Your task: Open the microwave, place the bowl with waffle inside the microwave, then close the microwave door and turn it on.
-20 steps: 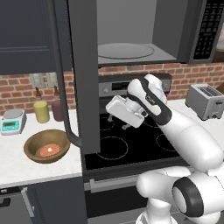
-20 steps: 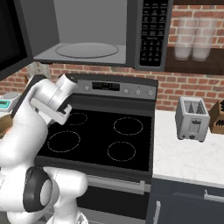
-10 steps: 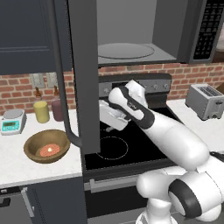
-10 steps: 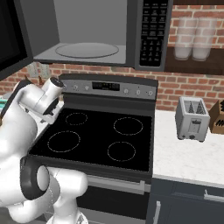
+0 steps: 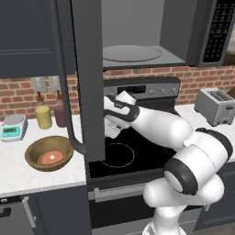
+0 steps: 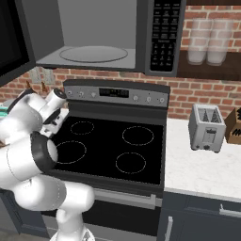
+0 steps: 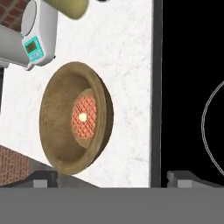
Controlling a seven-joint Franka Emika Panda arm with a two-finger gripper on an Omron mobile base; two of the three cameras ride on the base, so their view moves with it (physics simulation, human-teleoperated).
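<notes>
1. Sitting on the white worktop [image 5: 27, 176] left of the stove [image 5: 137, 151]: the bowl [image 5: 49, 153], upright, the waffle [image 5: 51, 158] lying flat at its centre.
2. Hovering over the stove's left edge, behind the swung-open microwave door [image 5: 87, 78]: the tool [image 7: 109, 177], fingertips spread wide, gripping nothing.
3. Lying left of and below the tool, near but apart; in the hand view, filling the space just beyond the fingertips.
4. Being round, showing no long axis; rim facing up, so any rim point likely serving for a grasp.
5. Standing open above: the microwave [image 6: 94, 33], cavity waiting.
</notes>
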